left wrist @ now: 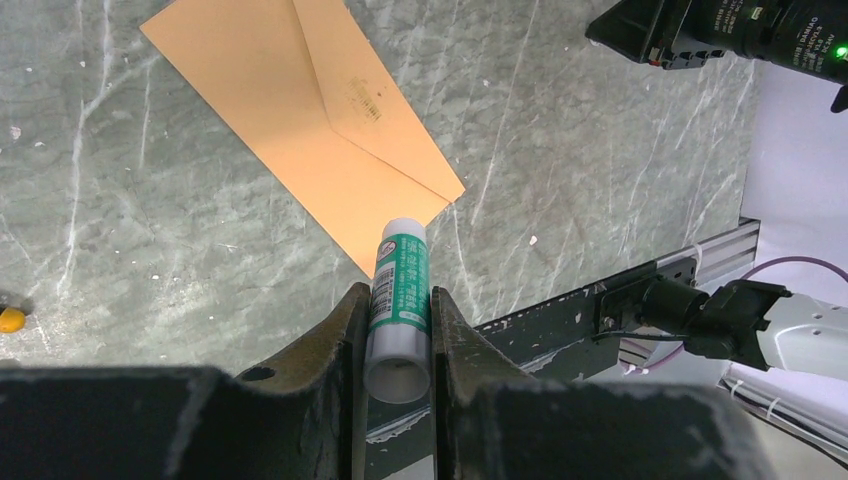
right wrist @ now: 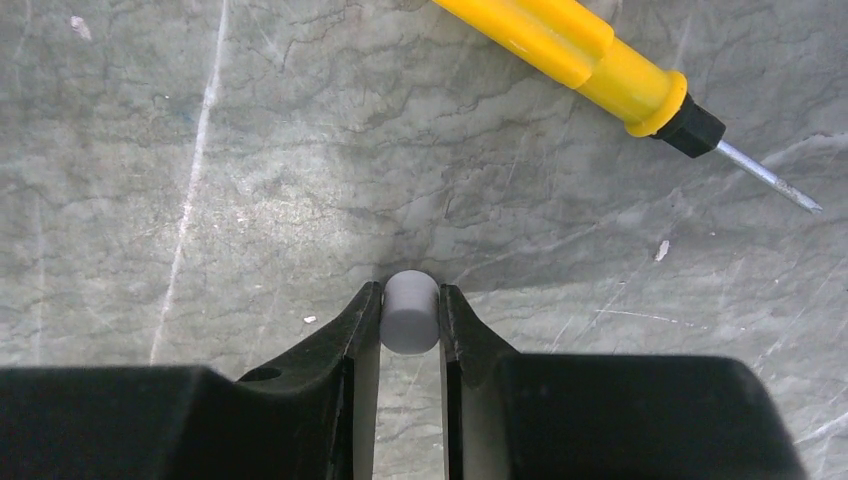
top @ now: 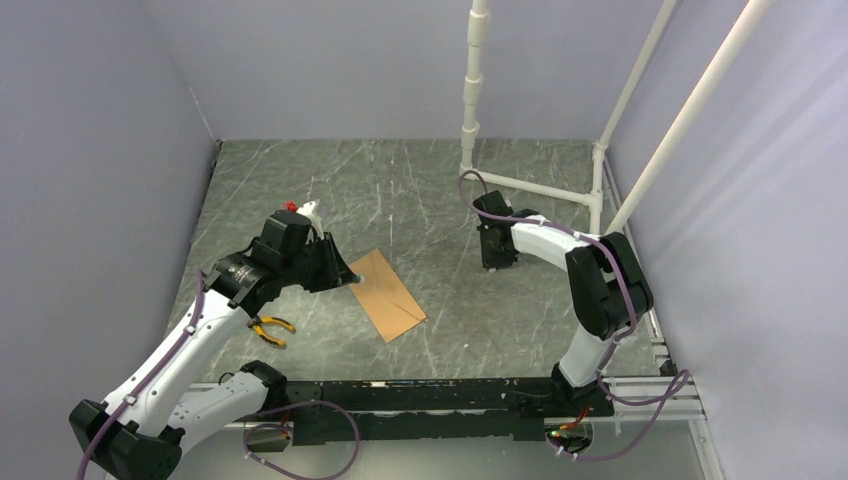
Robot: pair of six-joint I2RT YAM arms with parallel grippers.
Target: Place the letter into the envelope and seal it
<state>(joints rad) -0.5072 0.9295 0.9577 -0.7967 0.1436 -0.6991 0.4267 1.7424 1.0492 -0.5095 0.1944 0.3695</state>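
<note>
The brown envelope (top: 390,295) lies flat in the middle of the table, its triangular flap folded down; the left wrist view shows it too (left wrist: 300,110). No separate pale letter sheet shows in any view. My left gripper (top: 345,278) is shut on a green-and-white glue stick (left wrist: 402,265), held well above the table with its far end by the envelope's far left corner. My right gripper (top: 497,262) is down at the table, right of the middle, shut on a small white cap (right wrist: 409,312).
A yellow-handled screwdriver (right wrist: 570,50) lies just beyond the right gripper. Yellow-handled pliers (top: 270,328) lie near the left arm. A white pipe frame (top: 470,100) stands at the back right. A black rail (top: 440,390) runs along the near edge.
</note>
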